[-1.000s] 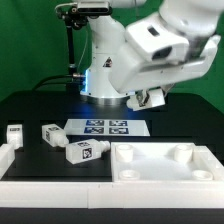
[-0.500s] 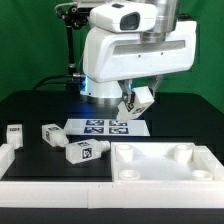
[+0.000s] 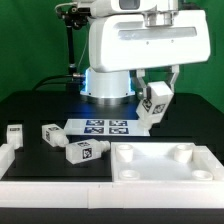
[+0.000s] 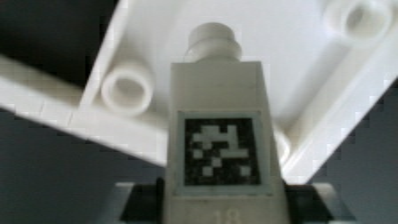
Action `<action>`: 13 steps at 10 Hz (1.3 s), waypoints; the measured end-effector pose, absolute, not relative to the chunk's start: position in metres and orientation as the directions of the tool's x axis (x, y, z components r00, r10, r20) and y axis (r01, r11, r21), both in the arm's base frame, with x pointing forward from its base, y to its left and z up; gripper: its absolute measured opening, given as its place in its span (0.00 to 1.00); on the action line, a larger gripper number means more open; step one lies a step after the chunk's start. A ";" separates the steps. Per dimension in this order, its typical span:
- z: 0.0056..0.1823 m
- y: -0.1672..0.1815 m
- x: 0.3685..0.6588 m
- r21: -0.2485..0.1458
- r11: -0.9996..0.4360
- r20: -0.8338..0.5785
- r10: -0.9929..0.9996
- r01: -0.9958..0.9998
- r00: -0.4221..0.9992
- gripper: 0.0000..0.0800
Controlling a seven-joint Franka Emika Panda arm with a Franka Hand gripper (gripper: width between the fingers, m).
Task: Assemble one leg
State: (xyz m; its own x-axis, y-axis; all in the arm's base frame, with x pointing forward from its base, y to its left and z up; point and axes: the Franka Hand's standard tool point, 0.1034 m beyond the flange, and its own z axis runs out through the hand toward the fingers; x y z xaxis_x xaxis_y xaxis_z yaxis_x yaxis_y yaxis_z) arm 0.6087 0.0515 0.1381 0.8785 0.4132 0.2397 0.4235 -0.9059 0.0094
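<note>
Out back, plain green backdrop (image 3: 25, 40) edge to edge, evenly lit. Down front, matte black tabletop (image 3: 30, 108), dark w/ little sheen. Over on ext. view's left, thin black stand (image 3: 68, 50) upright at rear of table, dark bits up top, cable drooping off it. Mid-table, marker board (image 3: 105, 126) lying flat. Along near edge, low white barrier (image 3: 40, 182). Cool blue glow (image 3: 86, 88) low at centre rear.

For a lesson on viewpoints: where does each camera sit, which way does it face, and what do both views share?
Exterior view: off the arm, facing table and robot; shows the arm and gripper holding the leg over the panel.
Wrist view: on the wrist, looking along the leg at the panel; fingers show.
Shared: leg and panel.
</note>
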 end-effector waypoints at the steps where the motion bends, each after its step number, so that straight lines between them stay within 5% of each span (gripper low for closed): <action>1: 0.131 0.061 0.606 0.055 -0.908 0.322 0.410 0.415 0.853 0.36; 3: 0.127 0.041 0.601 0.124 -0.905 0.397 0.421 0.406 0.816 0.36; 5: 0.124 0.035 0.601 0.138 -0.911 0.421 0.409 0.389 0.810 0.36; 11: 0.118 0.103 0.627 0.010 -0.956 0.463 0.264 0.293 0.846 0.36; 13: 0.117 0.101 0.627 0.015 -0.954 0.461 0.272 0.299 0.845 0.36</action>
